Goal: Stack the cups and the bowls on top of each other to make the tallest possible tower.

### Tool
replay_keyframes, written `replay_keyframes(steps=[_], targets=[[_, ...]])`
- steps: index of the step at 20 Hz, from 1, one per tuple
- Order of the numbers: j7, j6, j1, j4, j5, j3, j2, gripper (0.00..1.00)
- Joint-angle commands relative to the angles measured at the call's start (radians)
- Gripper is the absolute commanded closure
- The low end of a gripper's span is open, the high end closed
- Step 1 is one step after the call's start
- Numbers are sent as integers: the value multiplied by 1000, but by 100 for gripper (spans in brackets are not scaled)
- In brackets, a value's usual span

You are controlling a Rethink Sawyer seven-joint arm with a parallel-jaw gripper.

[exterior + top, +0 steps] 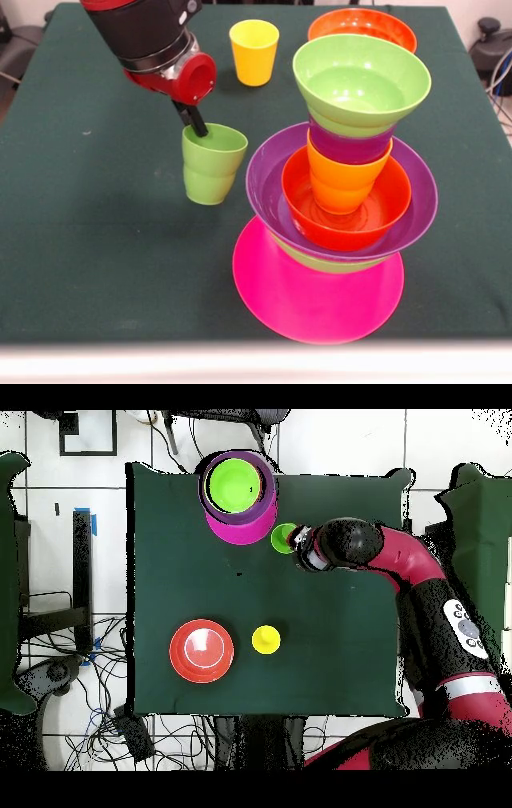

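Claw (194,126) pinching the rim of the green cup (212,163), one finger inside, cup lifted clear of the table (96,240), just left of the tower (340,184). Cup looks light, stiff, glossy, so likely slippery; rim grip seems best. Tower topped by a green bowl (360,84). Yellow cup (254,51) and orange bowl (362,26) sit far back.
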Motion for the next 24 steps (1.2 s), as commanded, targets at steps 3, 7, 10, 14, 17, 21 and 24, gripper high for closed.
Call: replay_keyframes(steps=[3, 7, 10, 14, 17, 21, 24], targets=[[-222, 200, 62, -80, -69, -33, 0, 100], [-232, 230, 74, -126, -87, -39, 25, 100], [-235, 228, 75, -124, -103, -39, 19, 100], [-247, 254, 78, -159, -114, -32, 33, 0], [-249, 265, 82, -162, -118, -35, 31, 0], [-244, 279, 87, -173, -119, -40, 29, 0], [-252, 267, 84, -184, -121, -35, 36, 0]])
